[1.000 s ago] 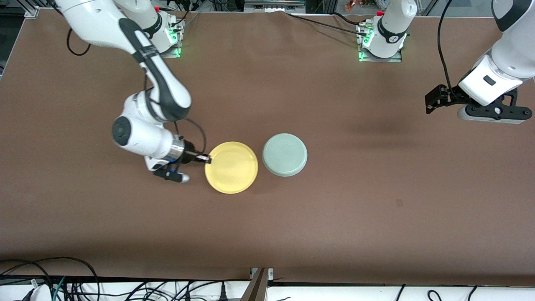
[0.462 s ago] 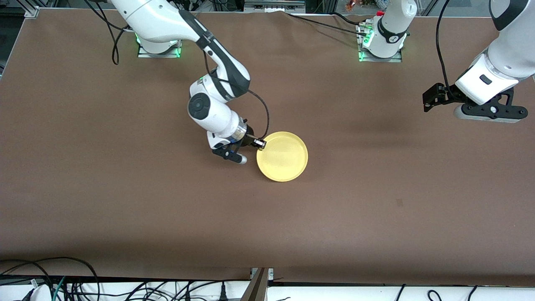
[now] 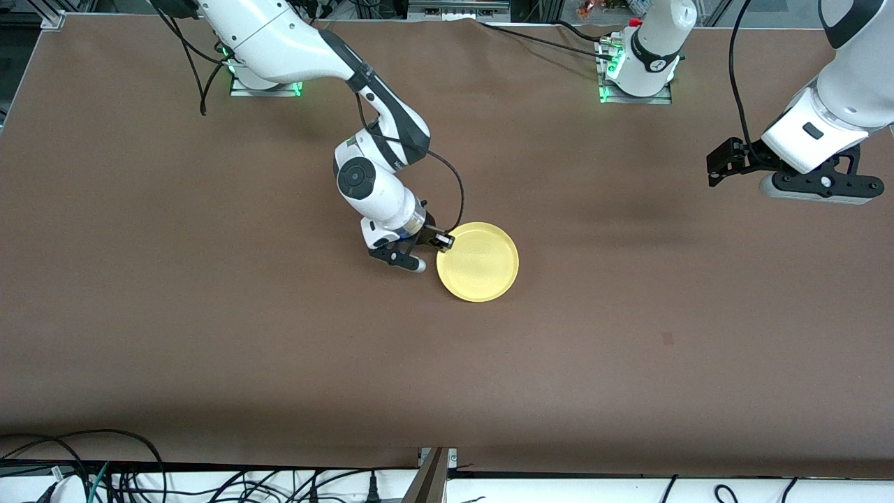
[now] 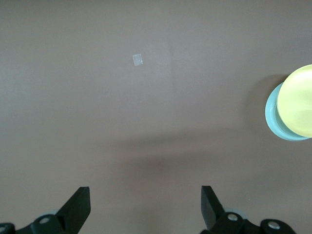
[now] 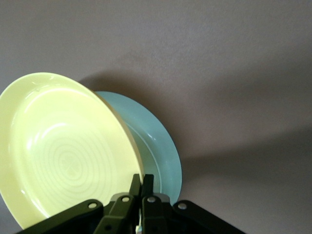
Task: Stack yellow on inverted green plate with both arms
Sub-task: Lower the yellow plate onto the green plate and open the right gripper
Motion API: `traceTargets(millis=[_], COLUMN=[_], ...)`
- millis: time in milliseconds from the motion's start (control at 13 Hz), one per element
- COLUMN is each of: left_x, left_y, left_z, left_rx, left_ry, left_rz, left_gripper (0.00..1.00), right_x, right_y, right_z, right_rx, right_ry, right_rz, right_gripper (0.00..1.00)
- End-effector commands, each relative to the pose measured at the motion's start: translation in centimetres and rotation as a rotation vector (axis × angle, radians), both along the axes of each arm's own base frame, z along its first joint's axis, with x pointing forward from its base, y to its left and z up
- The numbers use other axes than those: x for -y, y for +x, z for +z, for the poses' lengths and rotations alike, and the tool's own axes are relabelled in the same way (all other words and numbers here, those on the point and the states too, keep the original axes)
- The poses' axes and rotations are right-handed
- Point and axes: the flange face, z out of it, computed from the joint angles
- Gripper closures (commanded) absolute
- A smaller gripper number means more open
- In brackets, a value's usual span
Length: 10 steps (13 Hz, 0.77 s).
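My right gripper (image 3: 443, 242) is shut on the rim of the yellow plate (image 3: 479, 263) and holds it over the green plate, which the front view hides. In the right wrist view the yellow plate (image 5: 63, 151) is tilted just above the pale green plate (image 5: 158, 148), whose edge shows past it, with my right gripper (image 5: 142, 181) pinching the yellow rim. My left gripper (image 3: 719, 168) is open and empty, up over bare table at the left arm's end, where that arm waits. Its own view (image 4: 145, 207) shows both plates at the edge: yellow (image 4: 298, 100) over green (image 4: 274, 117).
A small pale patch (image 3: 668, 339) marks the brown table (image 3: 209, 314) nearer the front camera; it also shows in the left wrist view (image 4: 138, 59). Cables lie along the table's front edge (image 3: 105, 468).
My right gripper has carried the yellow plate from beside the green plate toward the left arm's end until it covers the green plate. The left arm has barely moved.
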Motion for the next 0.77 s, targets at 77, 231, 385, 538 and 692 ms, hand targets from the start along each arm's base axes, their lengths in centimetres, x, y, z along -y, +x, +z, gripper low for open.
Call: traceTargets(millis=[77,231,385,538,692], left_x=[0.1,0.1,0.1,0.1,0.2], left_y=[0.2,0.2,0.2,0.2,0.2], left_z=[0.7,0.7,0.8,0.8,0.8], left_rx=[-0.004,-0.004,-0.002,-0.002,-0.002], left_ry=[0.021,0.021,0.020,0.020,0.020], left_rz=[-0.024,-0.024,-0.024,-0.025,-0.025], left_gripper=[0.00,0.00,0.00,0.00,0.00], right_x=[-0.9,-0.4,-0.1,0.1,0.2], right_y=[-1.0,-0.9,-1.1,-1.3,-1.6], right_z=[-0.8,-1.2,-1.3,-1.4,-1.3], right_rx=[0.017,0.012,0.014,0.010,0.008], right_ry=[-0.037,-0.052,-0.063,-0.068,-0.071], right_rz=[0.022,0.027,0.041,0.042,0.045], right_gripper=[1.00,1.00,1.00,1.00,1.00])
